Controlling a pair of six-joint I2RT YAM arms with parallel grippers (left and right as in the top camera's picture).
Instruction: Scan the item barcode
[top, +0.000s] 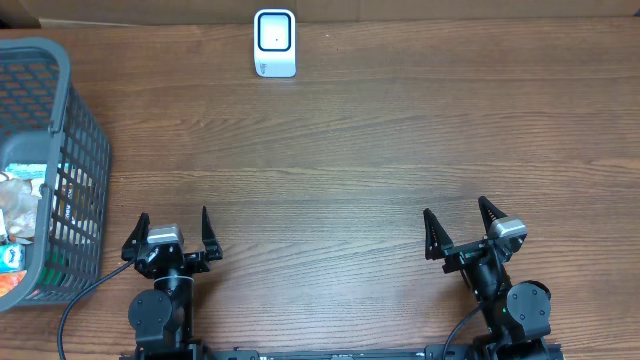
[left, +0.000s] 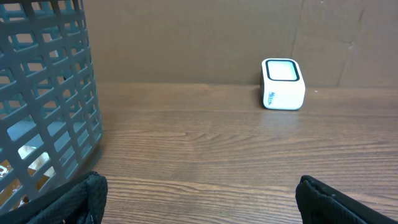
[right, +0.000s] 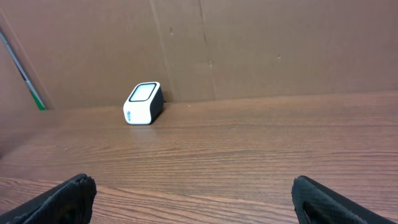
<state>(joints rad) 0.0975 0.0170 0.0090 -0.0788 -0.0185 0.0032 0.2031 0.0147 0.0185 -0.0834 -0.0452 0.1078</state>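
Tabletop (top: 350, 150) of brown wood grain, seen from overhead: a white barcode scanner (top: 274, 43) stands at the far edge, a little left of the middle. A grey mesh basket (top: 75, 130) sits at the left edge with crinkled packets (top: 18, 205) inside; which one bears the barcode I cannot tell. The left arm (top: 160, 305) and right arm (top: 515, 305) sit at the near edge, well apart, each with its jaws spread wide and holding nothing.

From the left wrist, the basket (left: 43, 93) fills the left side, with bits of the packets (left: 25, 152) showing through the mesh. The scanner (left: 283, 84) stands far off against a cardboard wall (left: 186, 37). The dark jaws show at the bottom corners, with bare wood between.

From the right wrist, the scanner (right: 143, 103) stands left of centre at the foot of the cardboard (right: 280, 43), and the jaws again stand wide apart and empty.
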